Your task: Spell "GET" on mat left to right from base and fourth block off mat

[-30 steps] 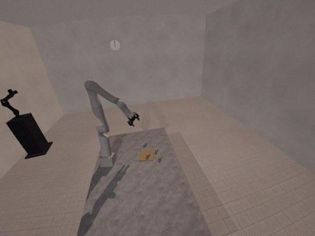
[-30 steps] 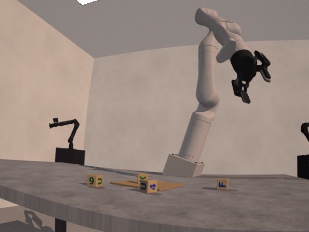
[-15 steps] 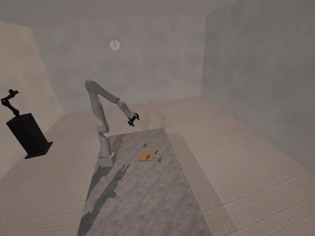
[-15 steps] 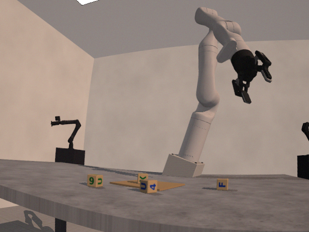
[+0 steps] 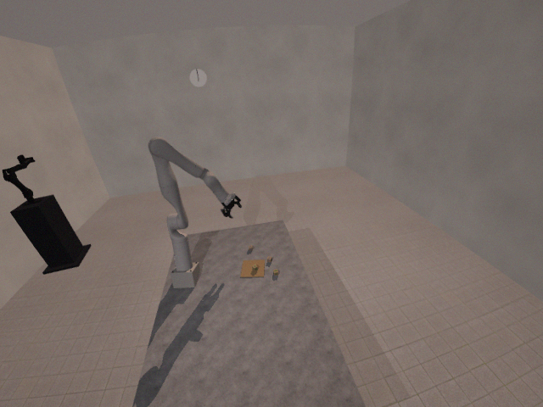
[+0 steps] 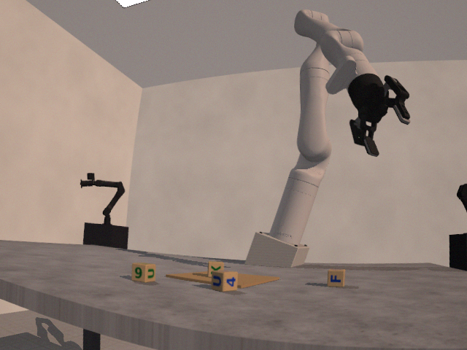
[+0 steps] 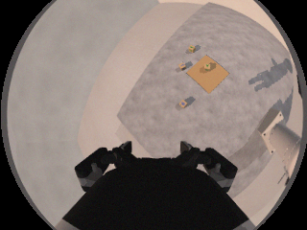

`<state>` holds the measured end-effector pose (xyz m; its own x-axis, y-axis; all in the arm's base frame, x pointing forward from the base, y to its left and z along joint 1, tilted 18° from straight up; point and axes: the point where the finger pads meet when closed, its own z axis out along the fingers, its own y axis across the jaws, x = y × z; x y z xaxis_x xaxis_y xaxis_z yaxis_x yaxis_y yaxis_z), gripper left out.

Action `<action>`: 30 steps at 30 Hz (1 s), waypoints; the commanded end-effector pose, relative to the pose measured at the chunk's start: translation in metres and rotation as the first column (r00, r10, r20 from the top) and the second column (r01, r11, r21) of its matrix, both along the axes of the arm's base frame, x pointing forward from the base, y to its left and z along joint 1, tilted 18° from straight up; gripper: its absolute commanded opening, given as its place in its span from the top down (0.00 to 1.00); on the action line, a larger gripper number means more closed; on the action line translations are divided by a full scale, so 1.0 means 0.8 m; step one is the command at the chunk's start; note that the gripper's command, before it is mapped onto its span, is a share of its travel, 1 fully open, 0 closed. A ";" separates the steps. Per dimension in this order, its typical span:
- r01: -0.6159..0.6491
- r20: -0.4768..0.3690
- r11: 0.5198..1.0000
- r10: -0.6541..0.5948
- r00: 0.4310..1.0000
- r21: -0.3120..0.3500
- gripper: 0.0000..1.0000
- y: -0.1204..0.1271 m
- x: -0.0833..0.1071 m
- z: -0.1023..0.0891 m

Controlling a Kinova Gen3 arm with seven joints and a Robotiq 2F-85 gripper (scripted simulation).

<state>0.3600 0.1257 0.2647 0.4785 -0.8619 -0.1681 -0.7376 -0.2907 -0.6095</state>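
Note:
A flat tan mat lies on the grey table, also in the top view and the wrist view. One block with a green K on its side sits on the mat. A block showing U and 4 stands just off the mat's front edge. A block showing 9 and U lies to its left. A block showing F lies apart on the right. Their top letters cannot be read. My gripper is open and empty, high above the table, far from all blocks.
The arm's base stands on the table behind the mat. A black pedestal with a second small arm stands on the floor off to the side. The table's near edge curves across the front of the exterior view.

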 end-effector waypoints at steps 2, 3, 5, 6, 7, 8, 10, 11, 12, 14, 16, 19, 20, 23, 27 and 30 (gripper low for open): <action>-0.009 0.001 1.000 0.009 1.000 0.001 0.00 0.004 -0.001 0.001; -0.009 0.001 1.000 0.009 1.000 0.001 0.00 0.004 -0.001 0.001; -0.009 0.001 1.000 0.009 1.000 0.001 0.00 0.004 -0.001 0.001; -0.013 -0.007 1.000 0.013 1.000 0.004 0.00 0.004 0.002 -0.001; -0.013 -0.007 1.000 0.013 1.000 0.004 0.00 0.004 0.002 -0.001; -0.013 -0.007 1.000 0.013 1.000 0.004 0.00 0.004 0.002 -0.001; -0.013 -0.007 1.000 0.013 1.000 0.004 0.00 0.004 0.002 -0.001; -0.013 -0.007 1.000 0.013 1.000 0.004 0.00 0.004 0.002 -0.001; -0.013 -0.007 1.000 0.013 1.000 0.004 0.00 0.004 0.002 -0.001; -0.013 -0.007 1.000 0.013 1.000 0.004 0.00 0.004 0.002 -0.001; -0.013 -0.007 1.000 0.013 1.000 0.004 0.00 0.004 0.002 -0.001; -0.018 -0.014 1.000 0.018 1.000 0.006 0.00 0.004 0.004 -0.003; -0.018 -0.014 1.000 0.018 1.000 0.006 0.00 0.004 0.004 -0.003; -0.018 -0.014 1.000 0.018 1.000 0.006 0.00 0.004 0.004 -0.003; -0.018 -0.014 1.000 0.018 1.000 0.006 0.00 0.004 0.004 -0.003; -0.022 -0.023 1.000 0.023 0.999 0.008 0.00 0.004 0.007 -0.005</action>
<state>0.3659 0.1238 0.2600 0.4823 -0.8564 -0.1846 -0.7485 -0.2933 -0.5948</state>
